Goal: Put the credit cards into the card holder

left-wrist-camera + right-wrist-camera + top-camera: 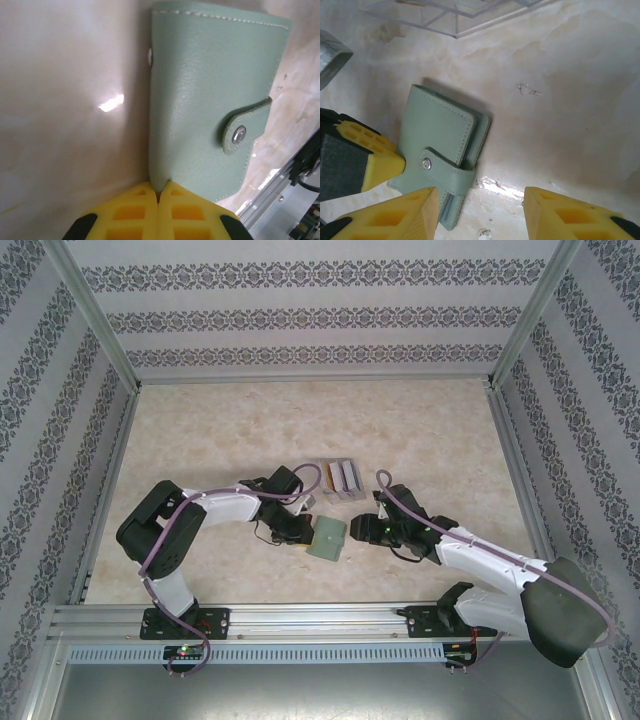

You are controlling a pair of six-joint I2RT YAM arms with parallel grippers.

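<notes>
Left gripper (pixel 159 192) is clamped shut, yellow tips touching the card holder (pixel 210 100) at its near left corner. Whether any leather is pinched, I cannot tell. The card holder lies flat and snapped closed between the two grippers, long axis roughly away from the arm bases. On its right, the right gripper (pixel 481 210) hangs empty, jaws apart, just beside the tab (pixel 447 170), so it looks better placed for the snap. The credit cards (pixel 341 477) stand beyond the card holder in the clear rack (pixel 455 22).
</notes>
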